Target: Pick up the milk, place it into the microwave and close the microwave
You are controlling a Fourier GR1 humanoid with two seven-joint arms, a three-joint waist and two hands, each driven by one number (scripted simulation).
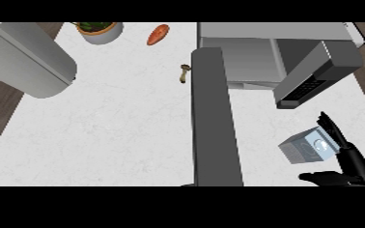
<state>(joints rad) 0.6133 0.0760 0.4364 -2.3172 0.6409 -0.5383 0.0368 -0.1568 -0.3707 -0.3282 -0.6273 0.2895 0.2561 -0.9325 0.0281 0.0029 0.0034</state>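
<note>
Far left, a big smooth grey rounded appliance stands on the white, faintly marbled worktop (114, 125); the left robot hand is out of sight. Just right of it at the top edge sits a round grey pot (101, 33) with green leaves, then a tapered orange carrot (158, 34) lying apart from it. Further right and lower, a small brown mushroom (184, 73) lies on the worktop, just beside the long flat dark-grey microwave door (214, 121), swung wide open and running down the middle. Beyond the door, the boxy grey microwave (285, 58) shows its pale open cavity and a dark control panel (310, 82) at an angle. Lower right, in front of the microwave and outside it, the milk (308, 147), a small grey-blue carton with a gabled top, is not yet grasped by the open right robot hand (341, 166): black fingers along its right side, thumb spread clear of it below.
</note>
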